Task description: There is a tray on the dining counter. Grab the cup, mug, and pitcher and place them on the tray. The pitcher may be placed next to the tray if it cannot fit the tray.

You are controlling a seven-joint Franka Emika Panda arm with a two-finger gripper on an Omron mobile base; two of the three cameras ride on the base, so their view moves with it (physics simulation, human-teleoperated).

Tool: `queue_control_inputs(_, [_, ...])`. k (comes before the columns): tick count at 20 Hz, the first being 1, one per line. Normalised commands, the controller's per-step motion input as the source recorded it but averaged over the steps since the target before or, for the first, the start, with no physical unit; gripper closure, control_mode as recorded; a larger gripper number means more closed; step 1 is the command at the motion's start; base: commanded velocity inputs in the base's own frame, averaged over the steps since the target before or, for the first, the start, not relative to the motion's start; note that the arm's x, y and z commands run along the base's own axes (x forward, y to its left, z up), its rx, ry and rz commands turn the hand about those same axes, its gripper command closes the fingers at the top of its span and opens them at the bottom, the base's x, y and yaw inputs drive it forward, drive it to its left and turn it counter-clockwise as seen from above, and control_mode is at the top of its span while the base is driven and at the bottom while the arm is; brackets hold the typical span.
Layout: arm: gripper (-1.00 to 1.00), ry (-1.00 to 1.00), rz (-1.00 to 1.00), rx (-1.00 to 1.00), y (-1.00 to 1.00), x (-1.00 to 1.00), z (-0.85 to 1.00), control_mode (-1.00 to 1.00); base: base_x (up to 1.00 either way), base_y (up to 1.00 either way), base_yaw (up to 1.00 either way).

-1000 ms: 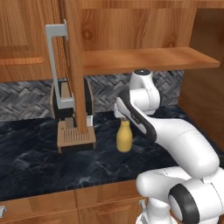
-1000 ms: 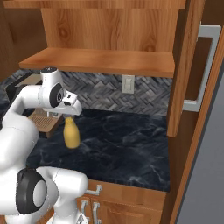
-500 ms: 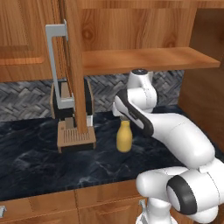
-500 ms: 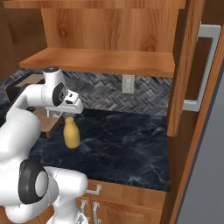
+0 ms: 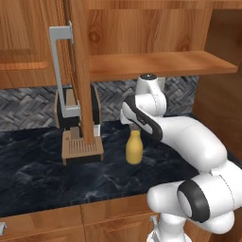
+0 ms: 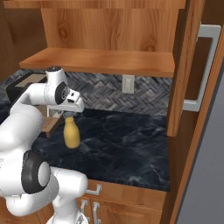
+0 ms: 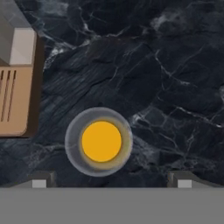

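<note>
The mustard-yellow pitcher [image 5: 134, 149] [image 6: 71, 134] stands upright on the black marble counter backed by herringbone tiles. My gripper [image 5: 135, 128] [image 6: 69, 114] hangs straight above its narrow neck, pointing down. In the hand view I look down into the pitcher's round mouth [image 7: 101, 141], a little left of the midline between the two fingertips of my gripper [image 7: 111, 181]. The jaws stand wide open, apart from the pitcher and holding nothing. The tray, the dining counter, the cup and the mug are out of view.
A coffee machine on a wooden drip base [image 5: 81, 147] [image 7: 17, 100] stands close to the pitcher's left. An open cabinet door with a grey handle [image 5: 64, 71] hangs in front of it. A wooden shelf [image 5: 160, 64] runs just above my hand. Another open door [image 6: 188, 74] stands at right.
My hand has edged slightly left over the pitcher while the arm's elbow rose. The pitcher has not moved and the jaws stay open.
</note>
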Motion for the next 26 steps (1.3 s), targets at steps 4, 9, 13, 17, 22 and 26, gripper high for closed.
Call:
queue_control_inputs(4, [-1.0,0.0,0.0,0.0,0.0,0.08,-0.13,-1.0,0.0,0.0,0.0])
queue_control_inputs(9, [-1.0,0.01,0.0,0.0,0.0,0.03,-0.18,-1.0,0.0,0.0,0.0])
queue_control_inputs(13, [-1.0,0.02,0.0,0.0,0.0,0.01,-0.13,-1.0,0.0,0.0,0.0])
queue_control_inputs(17, [-1.0,0.01,0.0,0.0,0.0,0.06,-0.11,-1.0,0.0,0.0,0.0])
queue_control_inputs(22, [-1.0,0.01,0.0,0.0,0.03,0.12,-0.08,-1.0,0.0,0.0,0.0])
queue_control_inputs(26, [-1.0,0.02,0.0,0.0,0.04,0.08,-0.1,-1.0,0.0,0.0,0.0])
